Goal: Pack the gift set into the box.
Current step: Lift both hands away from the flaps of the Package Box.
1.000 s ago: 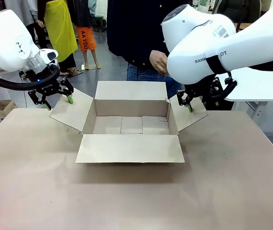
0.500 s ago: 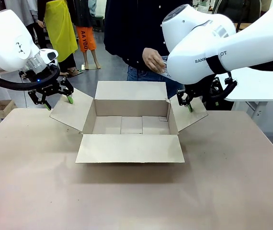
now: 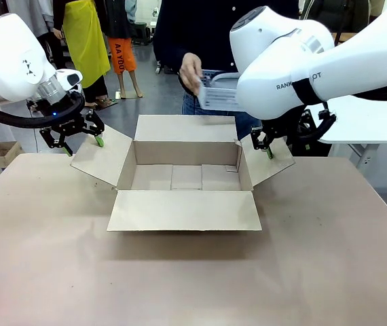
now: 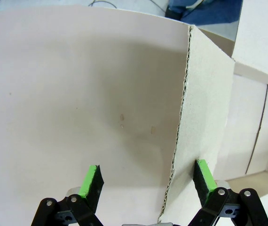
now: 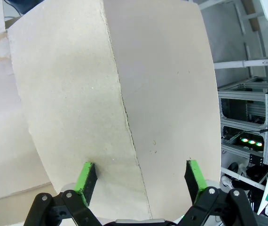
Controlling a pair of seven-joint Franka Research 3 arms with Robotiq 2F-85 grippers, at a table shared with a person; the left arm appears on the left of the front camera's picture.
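The box [image 3: 185,178] stands open in the middle of the table with all four flaps spread and nothing inside. Above its far flap a person's hand [image 3: 191,70] holds the gift set [image 3: 215,97], a pale tray partly hidden behind my right arm. My left gripper [image 3: 83,145] is open around the edge of the left flap [image 4: 204,117], which runs between its fingers [image 4: 91,181]. On the other side my right gripper [image 3: 273,145] is open around the right flap [image 5: 77,94], whose edge passes between its fingers [image 5: 194,175].
A small cardboard box [image 3: 0,153] sits on the floor beyond the table's left corner. A white table [image 3: 366,119] stands at the right behind my right arm. Bare tabletop [image 3: 193,278] stretches in front of the box.
The person's hand has lifted the gift set up and to the left, out from behind my right arm, to above the far flap. Neither arm has moved.
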